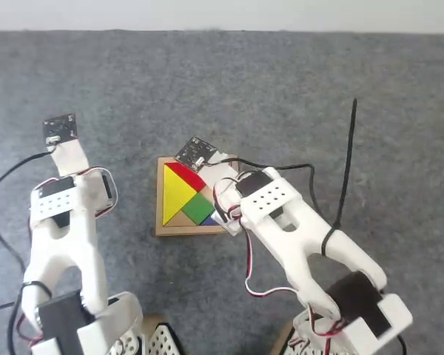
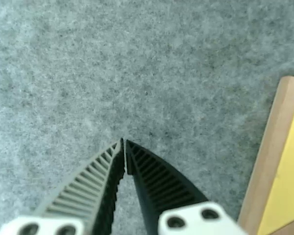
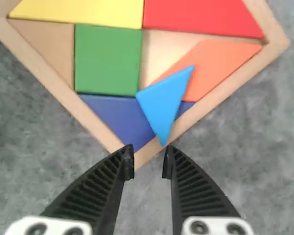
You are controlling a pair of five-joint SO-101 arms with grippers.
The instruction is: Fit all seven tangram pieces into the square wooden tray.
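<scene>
Light-blue triangle piece (image 3: 164, 103) lies askew over neighbouring pieces in the square wooden tray (image 3: 237, 83), long axis pointing its tip over the rim at the slightly parted right gripper (image 3: 147, 159); left gripper (image 2: 123, 147) pressed together over carpet.

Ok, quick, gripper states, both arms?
Left gripper: shut, empty.
Right gripper: slightly parted, holding nothing, by the light blue triangle.

Square wooden tray (image 1: 185, 231) lies flat on the carpet (image 1: 281, 89). Seated inside it:
- yellow triangle (image 1: 176, 194) at 9 o'clock
- red triangle (image 1: 186, 174) at 12
- green square (image 1: 200, 208) near the middle
- dark blue triangle (image 3: 115, 115)
- orange parallelogram (image 3: 215, 61)

Light blue triangle (image 3: 164, 100) lies askew atop the last two, one tip over the rim.
</scene>
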